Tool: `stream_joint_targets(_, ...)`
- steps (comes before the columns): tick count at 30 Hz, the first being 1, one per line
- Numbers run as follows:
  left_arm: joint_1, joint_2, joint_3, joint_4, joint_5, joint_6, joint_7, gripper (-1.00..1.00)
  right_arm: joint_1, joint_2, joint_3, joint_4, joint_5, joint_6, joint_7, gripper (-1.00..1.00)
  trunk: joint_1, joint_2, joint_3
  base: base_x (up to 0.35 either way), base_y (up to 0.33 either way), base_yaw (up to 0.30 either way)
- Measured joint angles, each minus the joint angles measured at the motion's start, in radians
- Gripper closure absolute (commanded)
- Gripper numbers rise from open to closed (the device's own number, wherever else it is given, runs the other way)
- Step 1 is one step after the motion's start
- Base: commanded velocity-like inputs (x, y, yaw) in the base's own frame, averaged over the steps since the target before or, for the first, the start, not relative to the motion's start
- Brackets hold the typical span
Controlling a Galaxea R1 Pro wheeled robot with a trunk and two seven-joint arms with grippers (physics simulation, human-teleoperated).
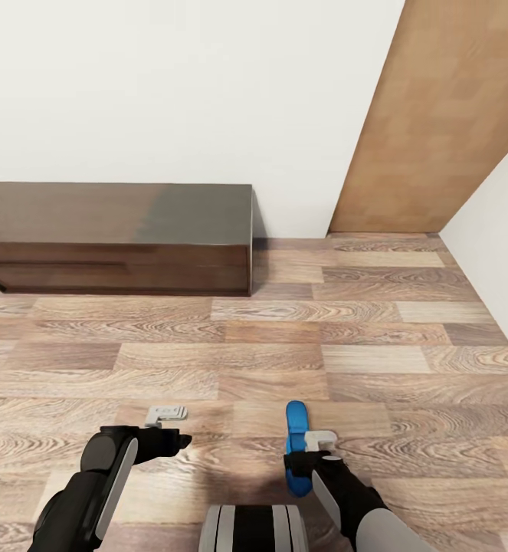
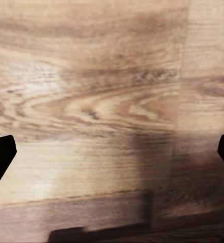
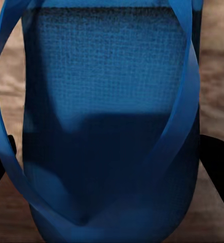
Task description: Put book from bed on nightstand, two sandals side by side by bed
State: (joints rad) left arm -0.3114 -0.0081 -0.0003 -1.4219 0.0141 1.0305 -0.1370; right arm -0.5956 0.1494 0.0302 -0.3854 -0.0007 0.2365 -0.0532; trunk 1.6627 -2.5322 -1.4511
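One bright blue sandal [image 1: 295, 429] hangs just above the wood floor at the lower middle of the head view, lengthwise away from me. My right gripper [image 1: 309, 446] is shut on it. In the right wrist view the sandal's sole and straps [image 3: 107, 101] sit between the dark fingertips [image 3: 221, 162]. My left gripper [image 1: 165, 416] hovers low over bare floor to the sandal's left. It is open, and its fingertips [image 2: 0, 157] are spread wide with only planks between them. The book, the bed and the nightstand are out of view.
A long low dark-brown TV cabinet [image 1: 116, 234] stands against the white wall at the back left. A wooden door panel [image 1: 437, 115] leans in at the back right beside a white wall [image 1: 499, 230]. Wood-plank floor [image 1: 284, 345] stretches between the cabinet and me.
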Motion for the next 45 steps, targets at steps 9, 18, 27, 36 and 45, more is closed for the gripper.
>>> stream_joint_targets(9, 0.000, 0.000, -0.001, 0.007, -0.002, -0.001, 0.001, -1.00, 0.000, -0.060, -0.001, -0.001, -0.001, -0.006, 0.006, 1.00, -0.004, 0.002, 0.035, 0.000, 0.000, 0.000)
stream_joint_targets(18, -0.001, 0.001, -0.001, 0.008, -0.003, -0.001, 0.001, -1.00, 0.000, -0.069, 0.001, -0.001, -0.002, -0.008, 0.004, 1.00, -0.008, 0.004, 0.070, 0.000, 0.000, 0.000)
stream_joint_targets(27, -0.001, 0.000, -0.002, 0.008, -0.003, -0.001, 0.002, -1.00, 0.002, -0.072, 0.001, -0.001, -0.001, -0.008, 0.002, 1.00, -0.012, 0.006, 0.104, 0.000, 0.000, 0.000)
stream_joint_targets(36, -0.001, 0.000, -0.002, 0.008, -0.002, -0.004, 0.002, -1.00, 0.003, -0.072, 0.002, 0.000, -0.001, -0.008, 0.001, 1.00, -0.016, 0.008, 0.139, 0.000, 0.000, 0.000)
stream_joint_targets(45, -0.001, -0.001, -0.002, 0.010, -0.003, -0.008, 0.002, -1.00, 0.003, -0.071, 0.003, 0.001, 0.000, -0.008, 0.001, 1.00, -0.020, 0.011, 0.174, 0.000, 0.000, 0.000)
